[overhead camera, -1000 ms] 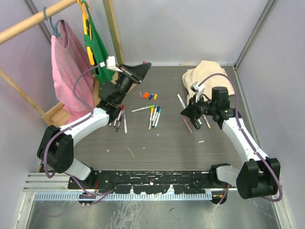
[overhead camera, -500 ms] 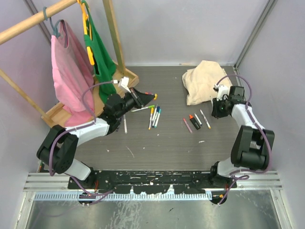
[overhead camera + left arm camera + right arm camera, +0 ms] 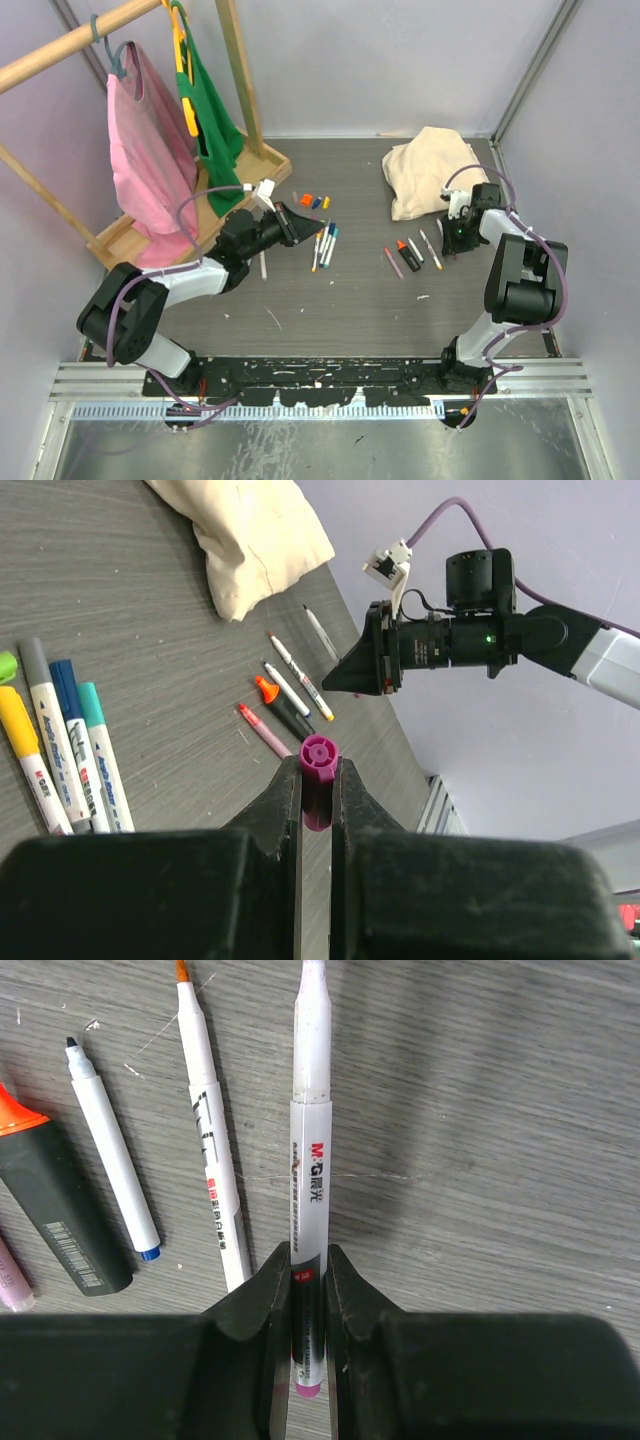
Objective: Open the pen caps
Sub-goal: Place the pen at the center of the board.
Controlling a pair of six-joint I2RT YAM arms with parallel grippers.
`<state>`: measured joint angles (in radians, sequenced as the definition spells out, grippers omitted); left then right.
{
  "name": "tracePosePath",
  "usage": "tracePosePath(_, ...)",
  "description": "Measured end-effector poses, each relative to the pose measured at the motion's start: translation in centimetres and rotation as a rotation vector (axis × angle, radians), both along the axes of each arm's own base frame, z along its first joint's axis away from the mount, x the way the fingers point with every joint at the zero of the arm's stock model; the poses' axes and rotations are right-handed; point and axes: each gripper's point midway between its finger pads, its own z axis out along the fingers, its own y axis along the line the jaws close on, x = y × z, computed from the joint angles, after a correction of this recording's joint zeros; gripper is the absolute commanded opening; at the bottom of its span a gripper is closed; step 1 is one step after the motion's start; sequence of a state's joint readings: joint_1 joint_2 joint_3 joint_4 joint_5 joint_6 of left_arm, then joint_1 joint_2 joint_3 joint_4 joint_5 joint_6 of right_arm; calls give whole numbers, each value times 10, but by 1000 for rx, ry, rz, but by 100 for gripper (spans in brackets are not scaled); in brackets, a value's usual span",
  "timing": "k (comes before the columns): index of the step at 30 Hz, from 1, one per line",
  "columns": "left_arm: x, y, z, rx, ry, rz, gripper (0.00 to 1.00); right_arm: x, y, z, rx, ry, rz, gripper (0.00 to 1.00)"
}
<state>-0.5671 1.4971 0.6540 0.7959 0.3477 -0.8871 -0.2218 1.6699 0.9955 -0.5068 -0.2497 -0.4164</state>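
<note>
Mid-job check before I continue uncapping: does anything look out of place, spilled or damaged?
Nothing spilled or damaged. The left claw pinches a loose purple cap, the right claw grips an uncapped white pen. Only the crumpled beige cloth at the far right looks unrelated.

Bare table (image 3: 360,300) lies open between left pens (image 3: 322,245) and right pens (image 3: 412,255); loose pen caps (image 3: 312,201), cloth (image 3: 425,170) and rack (image 3: 241,80) crowd the back.

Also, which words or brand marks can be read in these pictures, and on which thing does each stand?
"M&G": on the white pen barrel in the right claw.
Fine print on that barrel, the orange-tipped pen and the black highlighter: too small to read.
Print on the capped pens: blurred.
</note>
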Motion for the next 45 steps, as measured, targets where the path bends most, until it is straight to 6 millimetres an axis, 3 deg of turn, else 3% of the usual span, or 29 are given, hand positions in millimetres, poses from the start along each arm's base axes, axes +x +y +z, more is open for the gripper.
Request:
tracePosePath(8, -7, -1, -4, -9, 17, -24, 0, -3, 1, -9, 9, 46, 11, 20)
tracePosePath(32, -13, -9, -24, -14, 96, -80, 0, -4, 5, -9, 33, 73, 32, 32)
tracePosePath(45, -18, -23, -35, 35, 114, -103, 0, -4, 6, -8, 41, 68, 36, 36)
